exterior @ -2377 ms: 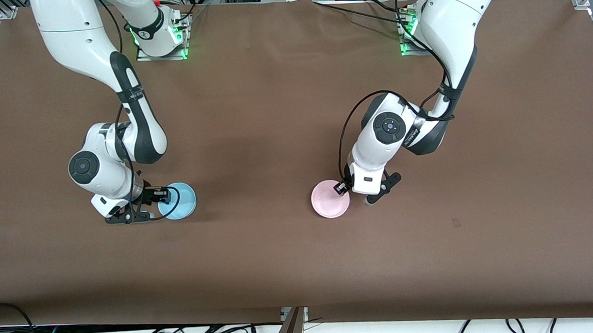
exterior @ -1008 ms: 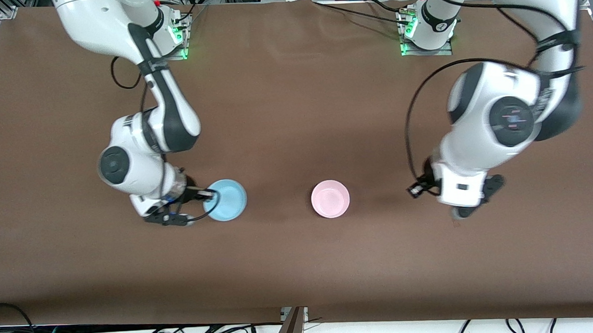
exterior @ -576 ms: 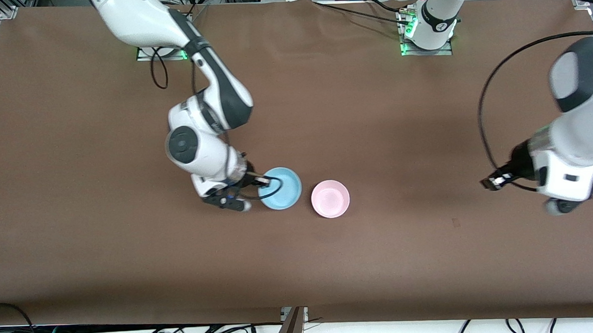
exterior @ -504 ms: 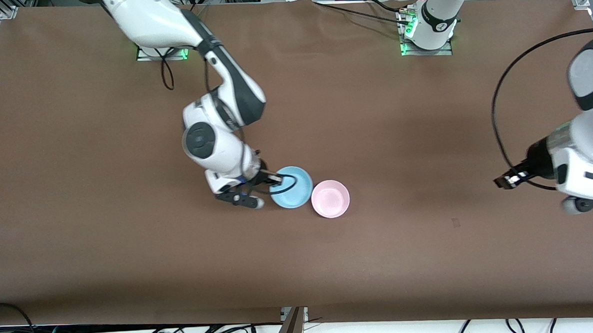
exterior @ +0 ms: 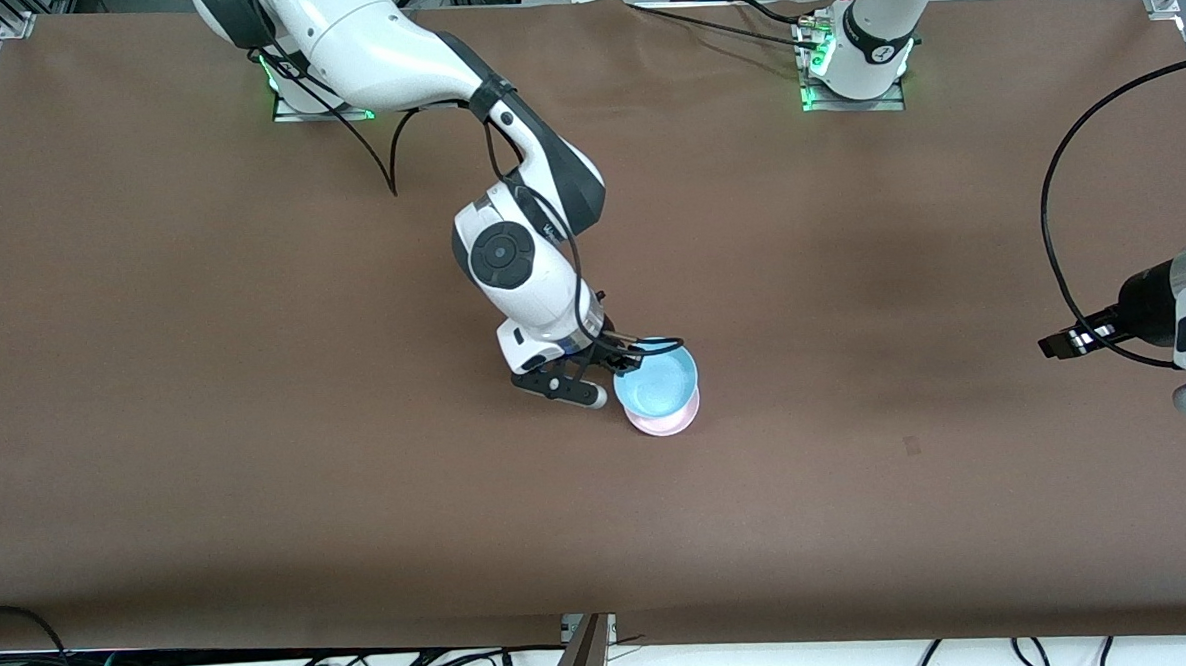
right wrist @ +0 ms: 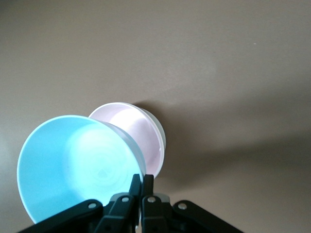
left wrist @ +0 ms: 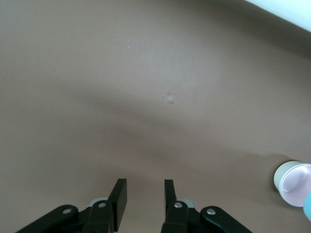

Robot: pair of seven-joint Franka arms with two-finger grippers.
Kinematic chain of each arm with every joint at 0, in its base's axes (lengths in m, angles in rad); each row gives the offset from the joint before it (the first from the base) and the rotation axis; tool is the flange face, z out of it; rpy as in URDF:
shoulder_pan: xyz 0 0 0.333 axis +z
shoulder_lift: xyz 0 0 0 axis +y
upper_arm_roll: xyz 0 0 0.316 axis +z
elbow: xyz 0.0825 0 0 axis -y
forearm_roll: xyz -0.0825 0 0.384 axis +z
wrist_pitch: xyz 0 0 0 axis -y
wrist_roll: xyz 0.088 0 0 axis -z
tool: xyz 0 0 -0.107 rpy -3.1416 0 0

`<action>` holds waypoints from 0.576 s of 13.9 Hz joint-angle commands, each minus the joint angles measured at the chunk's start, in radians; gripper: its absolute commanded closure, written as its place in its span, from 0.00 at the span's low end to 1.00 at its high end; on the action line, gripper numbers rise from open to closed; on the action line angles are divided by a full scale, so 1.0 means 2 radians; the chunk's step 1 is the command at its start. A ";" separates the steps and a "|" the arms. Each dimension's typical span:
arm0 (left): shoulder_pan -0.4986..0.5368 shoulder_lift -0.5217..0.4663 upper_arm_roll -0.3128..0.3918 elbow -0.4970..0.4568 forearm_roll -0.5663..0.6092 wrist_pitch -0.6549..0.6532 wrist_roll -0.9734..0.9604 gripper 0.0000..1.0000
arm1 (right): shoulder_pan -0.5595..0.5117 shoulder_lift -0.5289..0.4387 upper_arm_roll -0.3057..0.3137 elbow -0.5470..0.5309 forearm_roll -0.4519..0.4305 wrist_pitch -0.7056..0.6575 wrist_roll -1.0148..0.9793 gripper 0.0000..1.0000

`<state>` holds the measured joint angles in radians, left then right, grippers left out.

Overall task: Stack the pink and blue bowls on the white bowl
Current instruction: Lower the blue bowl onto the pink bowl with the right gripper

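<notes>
Two of the three bowls are already nested. The pink bowl (exterior: 669, 423) sits inside the white bowl (right wrist: 163, 140) near the middle of the table (exterior: 260, 508). The front view shows only a pink crescent of that pair. The right wrist view shows the white wall wrapping the outside of the pink one.

The blue bowl (exterior: 657, 378) has come across from the right arm's end of the table within the last couple of seconds. It now hangs tilted over the pink bowl and covers most of it. Its centre is a little off toward the robots' bases. I cannot tell whether it touches the pink rim yet.

The right gripper (exterior: 615, 372) carries it, with its fingers pinched tight on the blue rim on the side toward the right arm's end.

Over the same time the left arm has let go of the pink bowl and swung out to its own end of the table, where it waits. The left gripper (left wrist: 143, 196) holds nothing and its fingers stand a narrow gap apart over bare brown cloth.

So the pink step looks done and the blue one is at its last stage. What remains, by my reckoning, is a small shift to centre the blue bowl, levelling it, lowering it and letting go. If it is released tilted or off-centre, it may ride up on the pink rim instead of seating.
</notes>
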<state>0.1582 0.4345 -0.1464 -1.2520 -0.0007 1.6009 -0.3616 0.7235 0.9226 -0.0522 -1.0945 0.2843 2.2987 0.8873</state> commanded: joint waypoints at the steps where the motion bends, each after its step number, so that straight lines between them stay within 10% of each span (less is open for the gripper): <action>1: 0.007 -0.012 -0.003 -0.018 0.006 -0.002 0.022 0.61 | 0.008 0.030 -0.005 0.031 -0.019 0.010 0.017 1.00; 8: 0.006 -0.012 -0.006 -0.028 0.007 -0.001 0.022 0.58 | 0.013 0.046 -0.005 0.031 -0.022 0.025 0.023 1.00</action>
<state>0.1634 0.4345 -0.1506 -1.2831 -0.0004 1.5999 -0.3402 0.7394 0.9809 -0.0526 -1.0784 0.2587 2.3489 0.9035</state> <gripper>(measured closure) 0.577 0.974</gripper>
